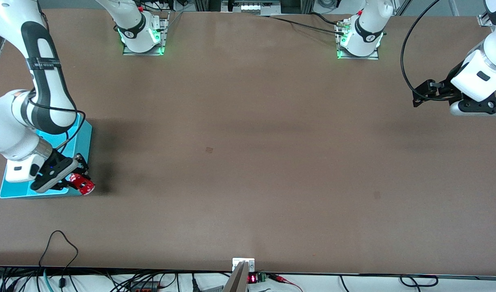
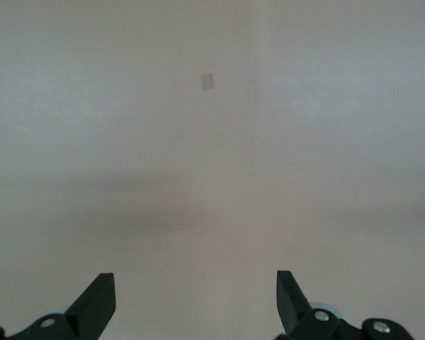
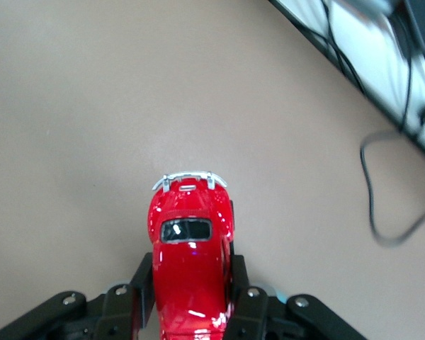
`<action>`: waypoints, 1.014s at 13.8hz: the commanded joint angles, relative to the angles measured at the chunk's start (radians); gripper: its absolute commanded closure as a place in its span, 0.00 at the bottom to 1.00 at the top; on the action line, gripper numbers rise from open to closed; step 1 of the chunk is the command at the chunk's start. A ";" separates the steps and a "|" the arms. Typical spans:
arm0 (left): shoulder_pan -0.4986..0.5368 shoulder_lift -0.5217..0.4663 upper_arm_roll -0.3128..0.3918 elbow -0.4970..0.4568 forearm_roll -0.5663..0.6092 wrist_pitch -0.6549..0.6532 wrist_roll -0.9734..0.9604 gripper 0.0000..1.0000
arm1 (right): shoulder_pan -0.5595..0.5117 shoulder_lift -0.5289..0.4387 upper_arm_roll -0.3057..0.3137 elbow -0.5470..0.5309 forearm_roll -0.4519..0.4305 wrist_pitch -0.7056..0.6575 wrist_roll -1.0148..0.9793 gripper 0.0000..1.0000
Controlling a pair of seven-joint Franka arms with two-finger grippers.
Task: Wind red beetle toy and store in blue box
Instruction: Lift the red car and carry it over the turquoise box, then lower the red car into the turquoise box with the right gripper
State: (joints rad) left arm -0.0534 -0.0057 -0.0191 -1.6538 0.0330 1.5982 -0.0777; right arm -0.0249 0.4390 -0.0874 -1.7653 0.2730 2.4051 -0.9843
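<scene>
The red beetle toy (image 1: 81, 184) (image 3: 190, 248) is clamped by its sides in my right gripper (image 1: 76, 178) (image 3: 191, 280), which is shut on it. It hangs over the corner of the blue box (image 1: 79, 138) nearest the front camera, at the right arm's end of the table. The right arm covers much of the box. My left gripper (image 1: 424, 96) (image 2: 196, 297) waits in the air at the left arm's end of the table, open, with nothing between its fingers (image 2: 99, 301).
Brown tabletop (image 1: 248, 154) stretches between the two arms. Both arm bases (image 1: 141, 32) stand along the edge farthest from the front camera. Cables (image 1: 57, 247) lie along the table edge nearest the front camera.
</scene>
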 commanded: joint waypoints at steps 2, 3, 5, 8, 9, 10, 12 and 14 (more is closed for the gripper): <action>-0.006 -0.010 0.007 -0.001 -0.022 -0.011 -0.005 0.00 | -0.052 -0.043 -0.017 -0.008 0.011 -0.119 0.223 0.95; -0.006 -0.010 0.007 -0.001 -0.022 -0.011 -0.005 0.00 | -0.084 -0.045 -0.017 -0.005 0.014 -0.171 0.258 0.97; -0.006 -0.010 0.007 -0.001 -0.022 -0.009 -0.005 0.00 | -0.134 -0.046 -0.017 -0.005 0.009 -0.228 0.327 1.00; -0.006 -0.010 0.007 -0.001 -0.022 -0.009 -0.004 0.00 | -0.205 -0.040 -0.017 -0.010 -0.001 -0.268 0.338 1.00; -0.006 -0.010 0.008 -0.001 -0.022 -0.009 -0.005 0.00 | -0.219 -0.036 -0.017 -0.016 -0.038 -0.256 0.361 1.00; -0.005 -0.010 0.007 -0.001 -0.022 -0.011 -0.004 0.00 | -0.222 -0.016 -0.017 -0.016 -0.085 -0.233 0.406 1.00; -0.005 -0.010 0.007 -0.001 -0.022 -0.011 -0.004 0.00 | -0.221 0.036 -0.015 -0.005 -0.199 -0.196 0.499 1.00; -0.005 -0.010 0.008 -0.001 -0.022 -0.011 -0.004 0.00 | -0.224 0.076 -0.015 -0.005 -0.212 -0.175 0.536 1.00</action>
State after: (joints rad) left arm -0.0538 -0.0057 -0.0191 -1.6538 0.0330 1.5982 -0.0776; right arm -0.2411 0.4743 -0.1135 -1.7769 0.0897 2.2066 -0.4954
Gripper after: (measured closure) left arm 0.000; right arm 0.551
